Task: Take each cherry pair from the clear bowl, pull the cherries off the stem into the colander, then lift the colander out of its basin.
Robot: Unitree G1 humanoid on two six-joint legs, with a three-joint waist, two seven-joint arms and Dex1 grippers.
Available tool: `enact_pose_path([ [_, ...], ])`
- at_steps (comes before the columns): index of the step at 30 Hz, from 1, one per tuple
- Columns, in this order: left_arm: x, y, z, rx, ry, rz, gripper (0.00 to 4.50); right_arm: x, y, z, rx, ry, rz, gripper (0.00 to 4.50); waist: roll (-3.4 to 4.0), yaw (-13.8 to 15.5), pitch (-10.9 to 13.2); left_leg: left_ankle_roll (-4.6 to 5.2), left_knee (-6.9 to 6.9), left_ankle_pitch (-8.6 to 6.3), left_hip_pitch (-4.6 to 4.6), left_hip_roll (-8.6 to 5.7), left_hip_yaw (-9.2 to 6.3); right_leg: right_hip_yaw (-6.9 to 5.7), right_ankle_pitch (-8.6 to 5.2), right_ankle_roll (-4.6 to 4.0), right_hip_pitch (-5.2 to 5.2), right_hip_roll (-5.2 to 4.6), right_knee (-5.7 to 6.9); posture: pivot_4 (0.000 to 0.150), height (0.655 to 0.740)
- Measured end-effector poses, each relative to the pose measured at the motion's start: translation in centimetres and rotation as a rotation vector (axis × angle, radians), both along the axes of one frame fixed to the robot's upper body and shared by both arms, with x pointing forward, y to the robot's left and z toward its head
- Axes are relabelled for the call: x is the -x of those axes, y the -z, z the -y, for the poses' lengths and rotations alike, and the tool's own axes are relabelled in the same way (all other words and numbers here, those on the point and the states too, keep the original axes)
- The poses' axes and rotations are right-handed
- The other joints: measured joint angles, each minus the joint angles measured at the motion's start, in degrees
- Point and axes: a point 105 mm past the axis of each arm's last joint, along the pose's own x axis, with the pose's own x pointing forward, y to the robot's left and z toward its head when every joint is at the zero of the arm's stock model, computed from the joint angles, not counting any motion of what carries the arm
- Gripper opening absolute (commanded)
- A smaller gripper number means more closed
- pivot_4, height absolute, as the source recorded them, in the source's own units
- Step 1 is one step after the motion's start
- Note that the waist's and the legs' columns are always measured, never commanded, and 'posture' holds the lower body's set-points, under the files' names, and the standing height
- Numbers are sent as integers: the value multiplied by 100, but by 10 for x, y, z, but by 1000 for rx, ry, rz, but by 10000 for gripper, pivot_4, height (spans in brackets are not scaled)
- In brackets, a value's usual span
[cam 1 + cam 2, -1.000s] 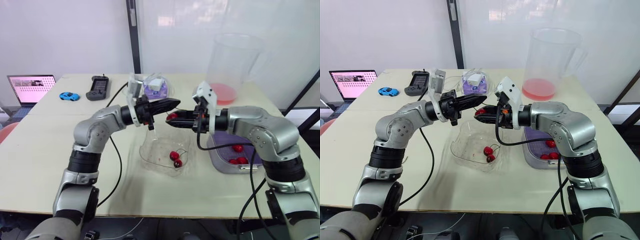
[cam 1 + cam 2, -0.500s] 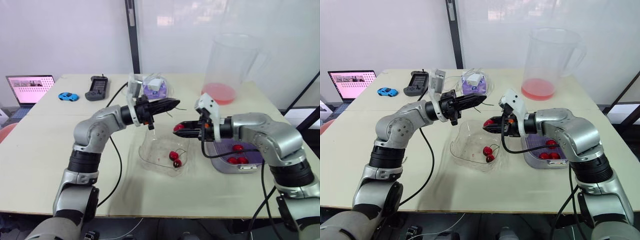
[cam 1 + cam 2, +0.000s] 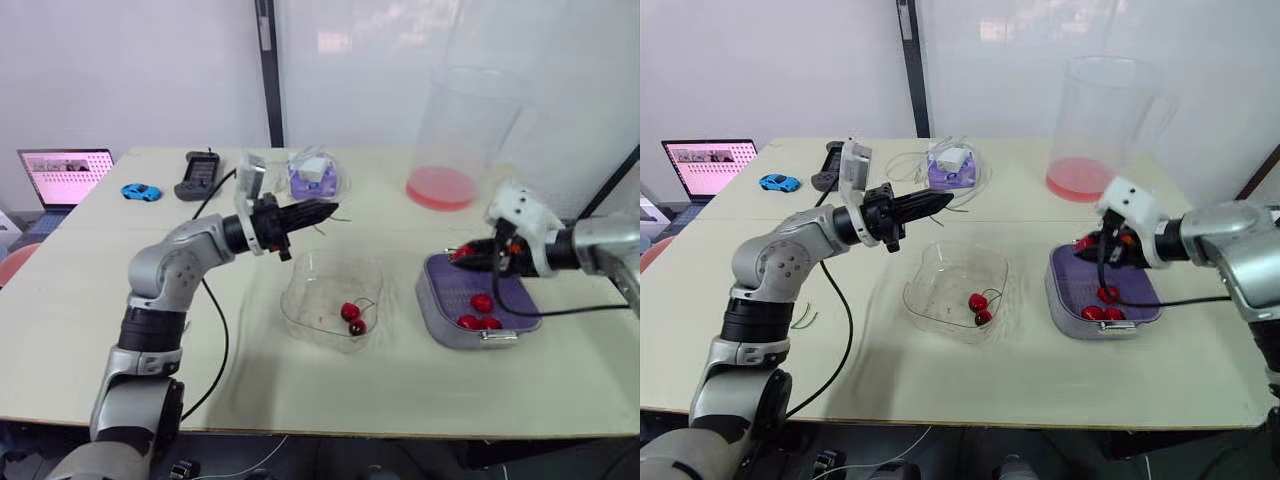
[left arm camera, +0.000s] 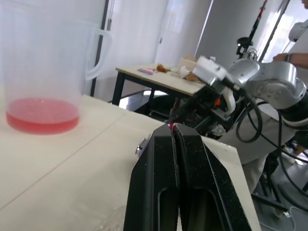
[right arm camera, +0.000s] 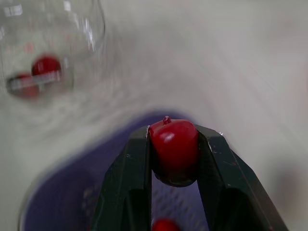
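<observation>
— Between the right fingers sits 1 red cherry, clamped on both sides. It hangs above the purple colander, and seems nearer the rim than the middle.

— So letting go now could fail?

— It could. Dropped from that height and that close to the edge, the cherry may hit the rim or the 3 loose cherries already inside. It could then bounce out onto the table.

— Anything else on that side?

— A black cable droops from the right wrist across the colander. If the arm pulls away sharply, I'd worry the loop catches the rim and drags or tips the colander.

— And the other arm?

— The left fingers are pressed together, well apart from the colander and raised beyond the clear bowl. They pinch what looks like a bare stem. If that thin stem slips, it may fall into the bowl beside the 1 cherry pair waiting there and clutter the next pick.
</observation>
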Motion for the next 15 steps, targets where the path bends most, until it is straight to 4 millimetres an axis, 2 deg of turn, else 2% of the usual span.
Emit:
enact_pose_path([
  [1, -1, 2, -2, -2, -8, -4, 0, 0, 5, 1, -2, 2, -17, 12359, 0, -10, 0, -2, 1, 1, 0, 0, 0, 0, 0, 0, 0, 0, 1, 1500, 7332],
  [4, -1, 5, -3, -4, -19, -12, 0, 0, 17, 1, 7, -2, -44, 21511, 0, -25, 0, -11, 0, 6, 0, 0, -1, 0, 0, 0, -1, 1, 2, 1500, 7332],
  [7, 1, 2, -3, -9, -25, 3, 0, -2, 18, 6, 4, 17, -49, 34623, 0, -25, 0, -13, 1, 7, 0, 0, -1, 0, 0, 0, 0, -1, 1, 1500, 7332],
  [8, 1, 2, -3, -12, -29, 7, 0, -4, 15, 5, -8, 20, -44, 41174, 0, -25, 0, -13, 1, 7, 0, 0, -1, 0, 0, 0, 0, -1, 1, 1500, 7332],
  [9, 1, 1, -4, -13, -32, 8, 0, -5, 12, 5, -14, 18, -37, 44384, 0, -26, 0, -13, 0, 7, 0, 0, -1, 0, 0, 0, 0, -1, 2, 1500, 7332],
  [12, 0, 1, -5, -18, -43, 10, 0, -4, -12, -1, -37, -18, -10, 44384, 3, -28, 1, -13, -1, 7, 0, 0, -1, 0, 0, 0, -1, 0, 1, 1500, 7332],
  [15, 0, 1, -9, -26, -56, 13, 0, 2, -46, -7, -69, -68, 36, 44384, 3, -27, 1, -12, -2, 7, 0, 0, -1, -1, 0, 0, -1, 0, 0, 1500, 7332],
])
